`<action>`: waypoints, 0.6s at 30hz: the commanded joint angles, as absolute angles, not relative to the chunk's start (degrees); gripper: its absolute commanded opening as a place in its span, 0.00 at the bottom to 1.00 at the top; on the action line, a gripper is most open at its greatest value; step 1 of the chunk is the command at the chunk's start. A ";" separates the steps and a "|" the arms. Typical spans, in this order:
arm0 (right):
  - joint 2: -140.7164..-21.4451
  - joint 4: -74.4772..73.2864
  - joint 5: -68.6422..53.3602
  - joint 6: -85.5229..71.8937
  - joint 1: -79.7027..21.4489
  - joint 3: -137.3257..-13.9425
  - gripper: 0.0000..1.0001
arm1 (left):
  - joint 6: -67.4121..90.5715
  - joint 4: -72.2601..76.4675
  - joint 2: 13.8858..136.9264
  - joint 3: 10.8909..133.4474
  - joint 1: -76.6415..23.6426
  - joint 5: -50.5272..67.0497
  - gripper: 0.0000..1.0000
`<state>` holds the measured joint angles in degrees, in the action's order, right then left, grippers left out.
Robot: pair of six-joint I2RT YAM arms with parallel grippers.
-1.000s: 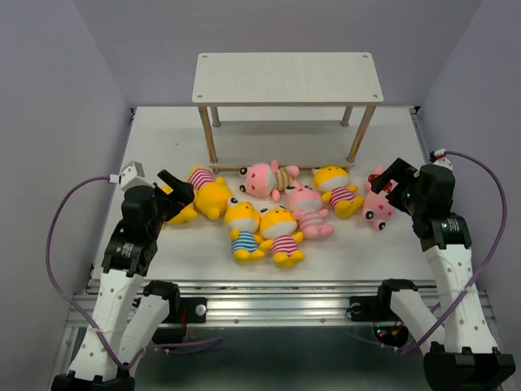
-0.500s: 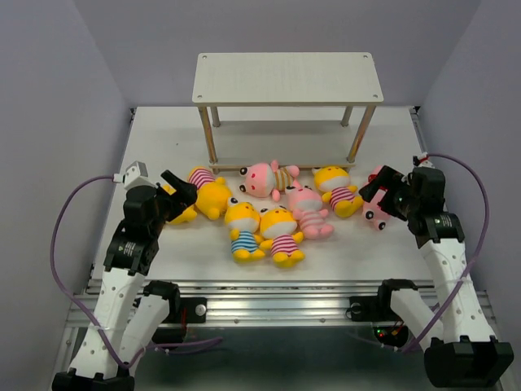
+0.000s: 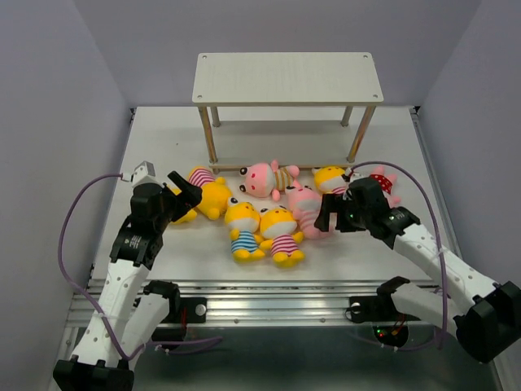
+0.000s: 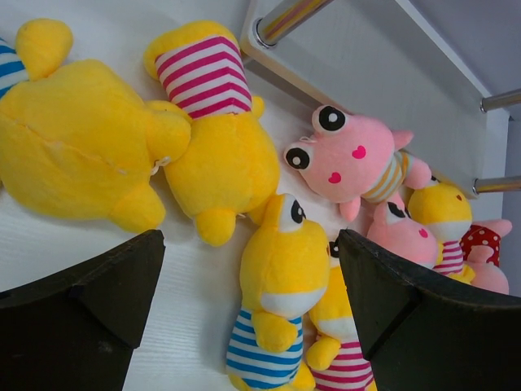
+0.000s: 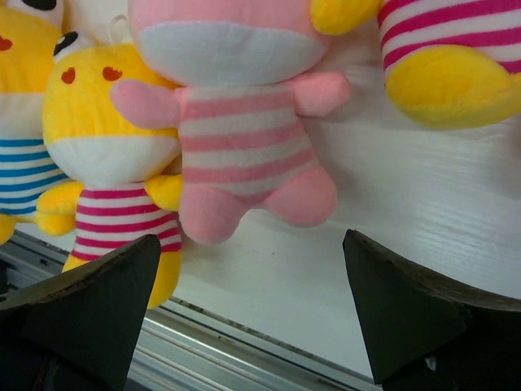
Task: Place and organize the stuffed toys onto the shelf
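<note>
The right fingers [image 5: 407,309] are spread wide and hang low over the counter [image 3: 163,130]. The pink striped toy [image 5: 236,138] lies on its back just ahead of the gap between them, feet toward the tips, untouched. A yellow toy in pink stripes [image 5: 114,163] is pressed against one side of it, with a yellow toy in blue stripes [image 3: 242,228] beyond. On the other side lies a third yellow toy [image 3: 332,177], partly hidden by the right arm in the top view. A pink toy in red dots [image 3: 381,179] lies behind that arm.

The left fingers [image 4: 81,301] are spread too, hovering at the left end of the heap. Ahead of them two face-down yellow toys touch each other: one in a pink-striped shirt [image 4: 216,138] and one nearer the left finger [image 4: 73,151]. A pink toy in a yellow-striped shirt [image 4: 350,159] lies farther on, just before the shelf [image 3: 287,77]. All the toys lie on the counter in front of the shelf.
</note>
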<state>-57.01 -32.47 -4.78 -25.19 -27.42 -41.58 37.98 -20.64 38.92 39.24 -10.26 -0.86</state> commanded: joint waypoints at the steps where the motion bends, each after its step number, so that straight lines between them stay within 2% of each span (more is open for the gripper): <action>1: -58.43 -23.12 -3.34 -23.38 -29.27 -40.26 1.00 | 37.62 -18.11 38.58 38.50 -10.11 -0.26 0.99; 4: -61.69 -21.80 2.71 -21.72 -30.94 -39.99 1.00 | 37.70 -18.11 38.67 38.14 -10.19 -0.26 0.99; 13: -67.23 -12.40 -2.20 -20.48 -31.46 -39.29 1.00 | 37.71 -18.11 38.58 38.23 -10.11 1.67 0.99; 18: -72.15 -13.27 1.30 -20.65 -32.08 -39.73 1.00 | 37.79 -18.90 38.23 38.32 -10.11 1.23 0.99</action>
